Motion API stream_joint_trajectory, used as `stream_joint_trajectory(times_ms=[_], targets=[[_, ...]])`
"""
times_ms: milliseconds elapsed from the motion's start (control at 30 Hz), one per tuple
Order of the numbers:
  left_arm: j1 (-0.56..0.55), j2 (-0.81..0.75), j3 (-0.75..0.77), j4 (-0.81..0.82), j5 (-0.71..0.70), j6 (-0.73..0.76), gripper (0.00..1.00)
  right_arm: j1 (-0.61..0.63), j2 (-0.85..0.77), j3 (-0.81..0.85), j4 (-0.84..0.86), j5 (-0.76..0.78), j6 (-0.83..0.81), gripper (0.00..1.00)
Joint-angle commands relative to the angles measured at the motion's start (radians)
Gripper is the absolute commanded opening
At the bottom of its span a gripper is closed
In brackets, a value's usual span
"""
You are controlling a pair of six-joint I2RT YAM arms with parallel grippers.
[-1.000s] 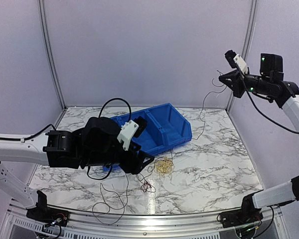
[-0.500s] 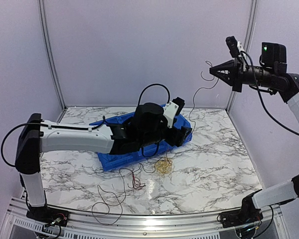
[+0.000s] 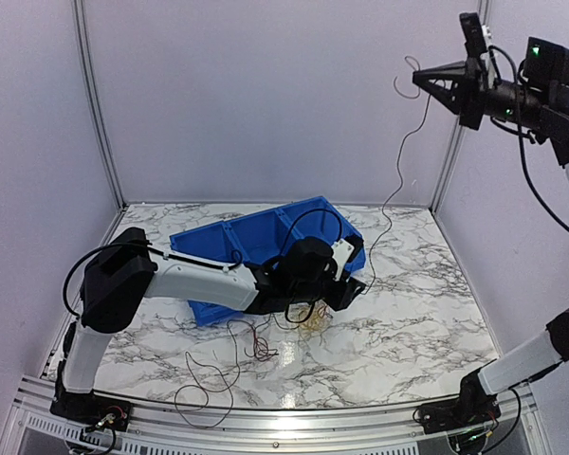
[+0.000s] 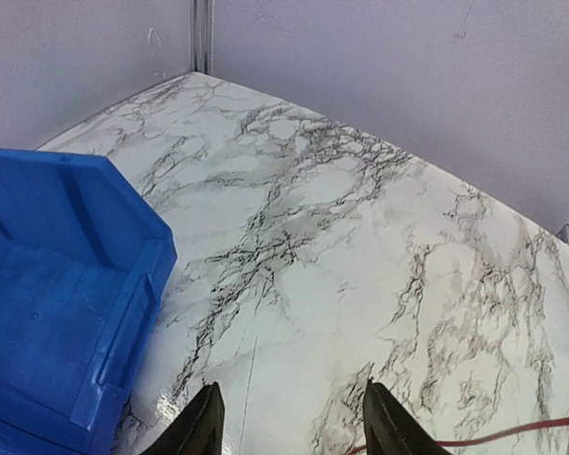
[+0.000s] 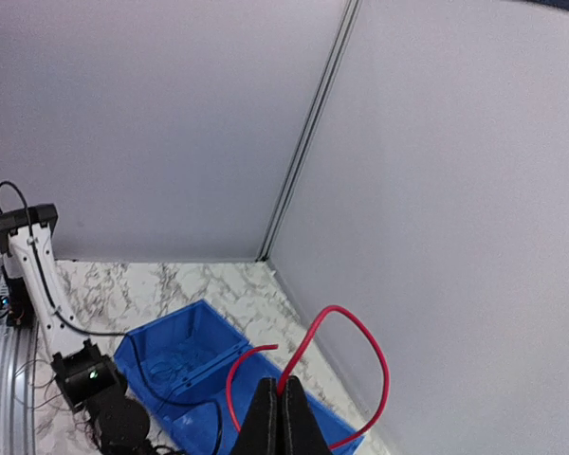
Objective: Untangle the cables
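Observation:
My right gripper [image 3: 419, 80] is raised high at the upper right and is shut on a red cable [image 3: 399, 171] that hangs down to the table near the blue bin. In the right wrist view the red cable [image 5: 365, 334] loops out from between my closed fingertips [image 5: 281, 403]. My left gripper [image 3: 349, 290] is low over the table beside a yellow cable bundle [image 3: 312, 318], open and empty; its fingers [image 4: 201, 431] frame bare marble, with a red cable [image 4: 512, 433] at the lower right. A small red and dark bundle [image 3: 260, 347] lies on the table.
A blue bin [image 3: 251, 248] stands tilted behind the left arm; its corner shows in the left wrist view [image 4: 66, 275], and it shows in the right wrist view [image 5: 185, 365]. A thin dark wire loop [image 3: 207, 384] lies near the front edge. Walls enclose the marble table [image 3: 417, 313].
My right gripper has risen higher and moved right, pulling the red cable up. My left arm has swung right across the bin and come down beside the yellow bundle.

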Motion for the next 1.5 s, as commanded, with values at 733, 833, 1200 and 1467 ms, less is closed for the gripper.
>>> stream_joint_trajectory(times_ms=[733, 833, 1200, 1467], targets=[[0.010, 0.161, -0.152, 0.149, 0.068, -0.255, 0.26, -0.556, 0.193, 0.602, 0.627, 0.016, 0.463, 0.00], [0.009, 0.126, -0.181, 0.172, 0.068, -0.252, 0.28, -0.557, 0.176, 0.550, 0.616, -0.001, 0.458, 0.00], [0.000, -0.305, -0.402, 0.239, -0.190, -0.178, 0.61, -0.511, 0.021, 0.088, 0.474, -0.157, 0.358, 0.00], [-0.037, -0.440, -0.392, 0.337, -0.098, -0.046, 0.68, -0.307, -0.032, -0.074, 0.243, -0.107, 0.144, 0.00]])
